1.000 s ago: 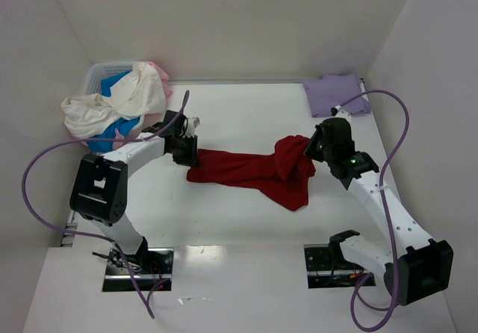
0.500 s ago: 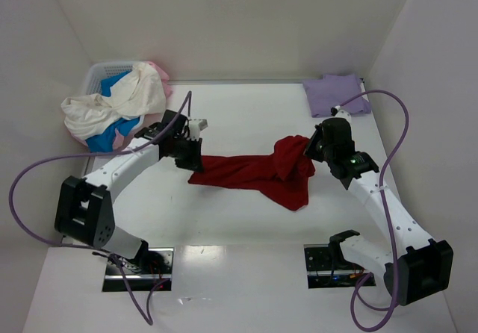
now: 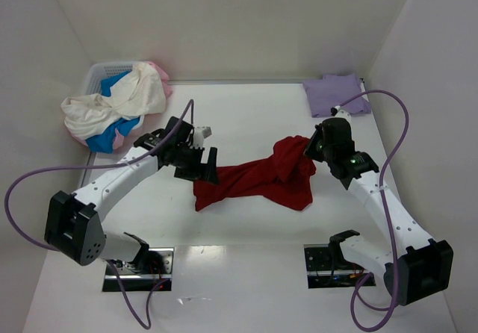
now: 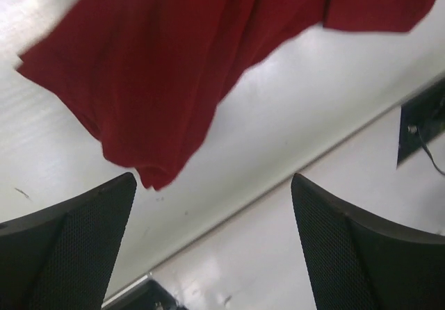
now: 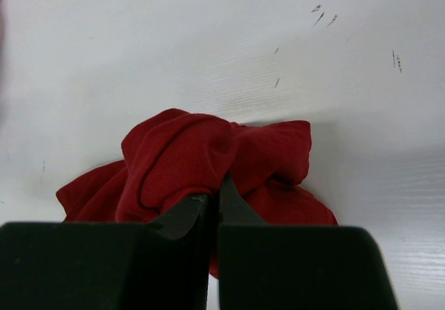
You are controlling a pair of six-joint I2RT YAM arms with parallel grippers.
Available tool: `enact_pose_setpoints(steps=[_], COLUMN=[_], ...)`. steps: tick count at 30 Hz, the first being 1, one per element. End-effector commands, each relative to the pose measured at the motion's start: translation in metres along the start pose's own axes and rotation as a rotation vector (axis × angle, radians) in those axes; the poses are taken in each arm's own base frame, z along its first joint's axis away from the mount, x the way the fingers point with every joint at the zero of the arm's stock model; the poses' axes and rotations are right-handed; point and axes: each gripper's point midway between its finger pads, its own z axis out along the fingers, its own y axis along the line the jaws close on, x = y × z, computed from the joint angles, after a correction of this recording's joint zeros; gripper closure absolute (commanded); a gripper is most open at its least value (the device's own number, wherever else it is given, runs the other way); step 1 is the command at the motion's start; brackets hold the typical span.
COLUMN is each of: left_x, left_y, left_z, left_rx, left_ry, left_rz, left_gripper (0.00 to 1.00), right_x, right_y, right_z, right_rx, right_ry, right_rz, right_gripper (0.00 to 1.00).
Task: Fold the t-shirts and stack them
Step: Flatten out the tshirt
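Right now the dark red t-shirt [image 3: 254, 180] lies bunched mid-frame on the tabletop [image 3: 246, 116]. The left end effector [image 3: 200, 167] hovers at the shirt's left end, fingers spread wide, holding nothing — the right end effector [image 3: 312, 148] is pinched tight on its crumpled right end. A folded lavender t-shirt [image 3: 336, 94] sits upper right; cream-white [image 3: 112, 105], blue [image 3: 104, 135] and pink [image 3: 158, 72] t-shirts spill from the basket [image 3: 104, 72] upper left.

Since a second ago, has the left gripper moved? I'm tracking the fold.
Yes: the left gripper went rightward and nearer, away from the white basket.
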Motion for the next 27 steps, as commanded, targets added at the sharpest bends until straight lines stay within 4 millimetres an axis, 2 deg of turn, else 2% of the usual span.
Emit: enact_pose_setpoints(steps=[1,3,4,5,7,12,15,16,18,21,22,23,24,25,26,27], left_x=[-0.039,-0.041,-0.041,-0.035,-0.030,-0.022,-0.014,-0.014,-0.014,-0.015,-0.014,-0.010,-0.015,-0.031,-0.037,-0.054], left_y=[0.015,0.029,0.039,0.042,0.042,0.053,0.055,0.054,0.052,0.050,0.049,0.049,0.046,0.039,0.034,0.025], left_z=[0.008,0.018,0.031,0.034,0.052,0.066,0.075,0.075,0.078,0.076,0.073,0.073,0.068,0.055,0.048,0.024], left_rx=[-0.107,-0.164,-0.187,-0.192,-0.157,-0.167,-0.156,-0.146,-0.135,-0.121,-0.122,-0.127,-0.122,-0.120,-0.114,-0.119], left_ry=[-0.149,-0.150,-0.126,-0.112,-0.079,-0.057,-0.011,-0.008,-0.003,-0.007,-0.006,0.007,-0.007,-0.049,-0.067,-0.136], left_rz=[-0.098,-0.106,-0.135,-0.139,-0.165,-0.181,-0.175,-0.176,-0.176,-0.164,-0.165,-0.170,-0.153,-0.139,-0.133,-0.103], left_gripper=[0.00,0.00,0.00,0.00,0.00,0.00,0.10,0.20,0.30,0.53,0.66,0.74,0.81,0.93,0.98,1.00], right_x=[-0.019,-0.019,-0.019,-0.019,-0.019,-0.020,-0.020,-0.020,-0.020,-0.020,-0.020,-0.020,-0.020,-0.020,-0.020,-0.023], right_y=[0.006,0.006,0.006,0.006,0.006,0.005,0.005,0.005,0.005,0.005,0.005,0.005,0.005,0.005,0.005,0.007], right_z=[-0.001,-0.001,-0.001,-0.001,-0.001,-0.001,-0.001,-0.001,-0.001,-0.001,-0.001,-0.001,-0.001,-0.001,-0.001,-0.002], right_rx=[-0.028,-0.028,-0.028,-0.028,-0.028,-0.020,-0.020,-0.020,-0.020,-0.020,-0.020,-0.020,-0.020,-0.020,-0.020,-0.026], right_ry=[-0.081,-0.081,-0.081,-0.081,-0.081,-0.086,-0.086,-0.086,-0.086,-0.086,-0.086,-0.086,-0.086,-0.086,-0.086,-0.094], right_rz=[0.015,0.015,0.015,0.015,0.015,0.015,0.015,0.015,0.015,0.015,0.015,0.015,0.015,0.015,0.015,0.016], right_gripper=[0.98,0.97,0.97,0.97,0.97,0.97,0.97,0.97,0.97,0.97,0.97,0.97,0.97,0.97,0.97,0.97])
